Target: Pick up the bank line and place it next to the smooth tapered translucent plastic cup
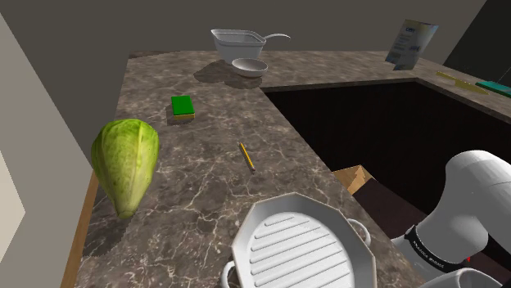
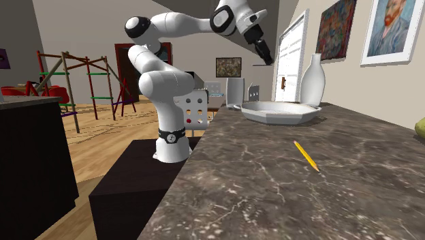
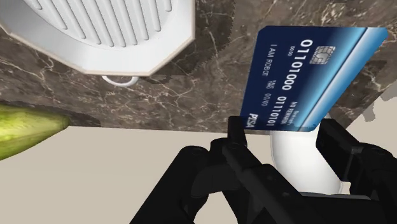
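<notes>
A blue bank card (image 3: 315, 76) with white numbers hangs in the air, and my gripper (image 3: 284, 130) is shut on its lower end. In the second exterior view the gripper (image 2: 267, 58) is high above the white ribbed pan (image 2: 279, 111), with the card a thin sliver under the fingertips. Directly below the fingers stands a white vase (image 3: 296, 156), (image 2: 312, 78). A pale translucent cup (image 2: 213, 88) appears to stand beyond the arm's base at the counter's far end.
The dark marble counter (image 1: 205, 180) carries the octagonal pan (image 1: 303, 245), a yellow pencil (image 1: 246, 156), a green sponge (image 1: 183, 106) and a big green lettuce (image 1: 124, 164) by the wall edge. White bowls (image 1: 237, 41) stand at the back. A dark recess (image 1: 385, 123) lies beside the counter.
</notes>
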Tool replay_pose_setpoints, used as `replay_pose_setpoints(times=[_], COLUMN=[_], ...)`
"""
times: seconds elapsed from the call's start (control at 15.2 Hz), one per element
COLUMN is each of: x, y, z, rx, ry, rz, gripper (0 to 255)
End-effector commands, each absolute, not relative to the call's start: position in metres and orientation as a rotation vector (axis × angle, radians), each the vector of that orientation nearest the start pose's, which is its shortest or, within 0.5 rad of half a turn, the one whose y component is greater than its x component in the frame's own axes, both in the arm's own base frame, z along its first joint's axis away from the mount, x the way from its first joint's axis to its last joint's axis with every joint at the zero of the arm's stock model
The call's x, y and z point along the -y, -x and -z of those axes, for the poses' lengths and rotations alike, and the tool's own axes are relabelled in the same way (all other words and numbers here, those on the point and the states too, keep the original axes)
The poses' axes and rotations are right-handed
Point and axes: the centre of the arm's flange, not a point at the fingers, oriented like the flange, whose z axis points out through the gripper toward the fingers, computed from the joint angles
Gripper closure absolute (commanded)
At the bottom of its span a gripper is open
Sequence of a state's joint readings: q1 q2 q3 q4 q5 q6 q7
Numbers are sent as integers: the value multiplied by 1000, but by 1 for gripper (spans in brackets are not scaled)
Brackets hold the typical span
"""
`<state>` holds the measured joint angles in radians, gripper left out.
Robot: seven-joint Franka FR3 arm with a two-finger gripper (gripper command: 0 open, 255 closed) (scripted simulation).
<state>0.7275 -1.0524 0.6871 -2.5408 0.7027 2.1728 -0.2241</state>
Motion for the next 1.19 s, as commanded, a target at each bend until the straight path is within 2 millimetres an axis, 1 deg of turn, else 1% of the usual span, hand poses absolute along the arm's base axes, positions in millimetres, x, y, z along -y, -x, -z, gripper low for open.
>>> replay_pose_setpoints(times=[0.0, 1.12], x=[-361, -361], y=[23, 23], z=[-551, -461], rx=[1624, 1624], ry=[2183, 2183], rz=[659, 659], gripper=[255, 255])
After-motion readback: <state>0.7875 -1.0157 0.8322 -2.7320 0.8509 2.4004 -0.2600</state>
